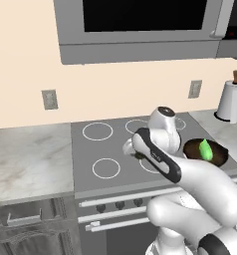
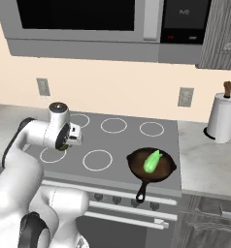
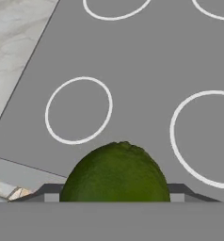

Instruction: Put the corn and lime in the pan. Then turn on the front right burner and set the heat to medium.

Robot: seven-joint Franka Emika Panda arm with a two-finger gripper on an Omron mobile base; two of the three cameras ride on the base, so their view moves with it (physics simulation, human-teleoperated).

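The lime (image 3: 116, 172), a round, dark, pebbly ball, sits pinched in the tool (image 2: 69, 137) above the smooth grey stovetop (image 3: 147, 56); tapered corn (image 2: 152, 161) lies in the round pan (image 2: 137, 167).

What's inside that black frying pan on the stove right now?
Inside the pan lies the corn, a light-green tapered piece resting on the dark bottom. The pan floor around it is bare. The lime is not in there; the gripper holds it above the stovetop.

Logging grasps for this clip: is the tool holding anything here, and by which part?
Yes: the lime sits between the fingers of the tool, gripped across its round body, above the stovetop. The corn already lies in the pan.
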